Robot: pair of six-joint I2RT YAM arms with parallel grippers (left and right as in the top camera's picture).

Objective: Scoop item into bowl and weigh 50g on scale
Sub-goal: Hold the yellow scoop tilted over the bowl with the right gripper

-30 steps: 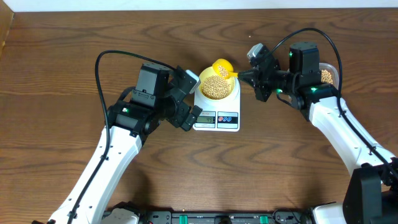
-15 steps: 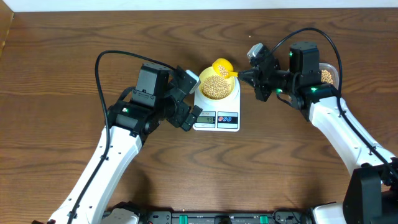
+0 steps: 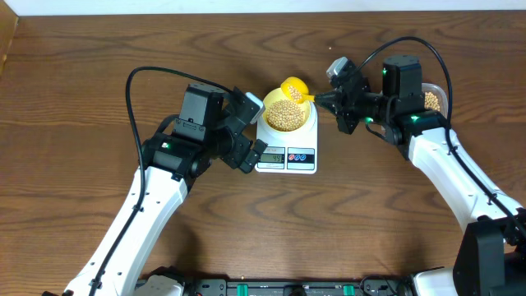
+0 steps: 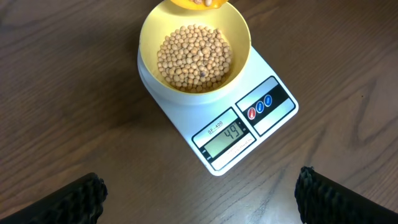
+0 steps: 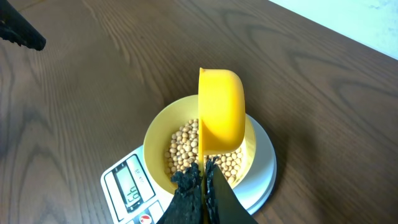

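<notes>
Dark wooden table (image 3: 82,82) lies under me, the white scale (image 4: 180,115) near its middle with the pale yellow bowl (image 4: 146,37) sitting on it, well filled with tan beans (image 4: 194,57); the display reads 49. My right gripper (image 5: 204,177) is pinched tight on the handle of a yellow scoop (image 5: 221,109), held over the bowl's rim. My left gripper (image 3: 249,130) hovers just beside the scale, fingers spread wide, holding nothing
</notes>
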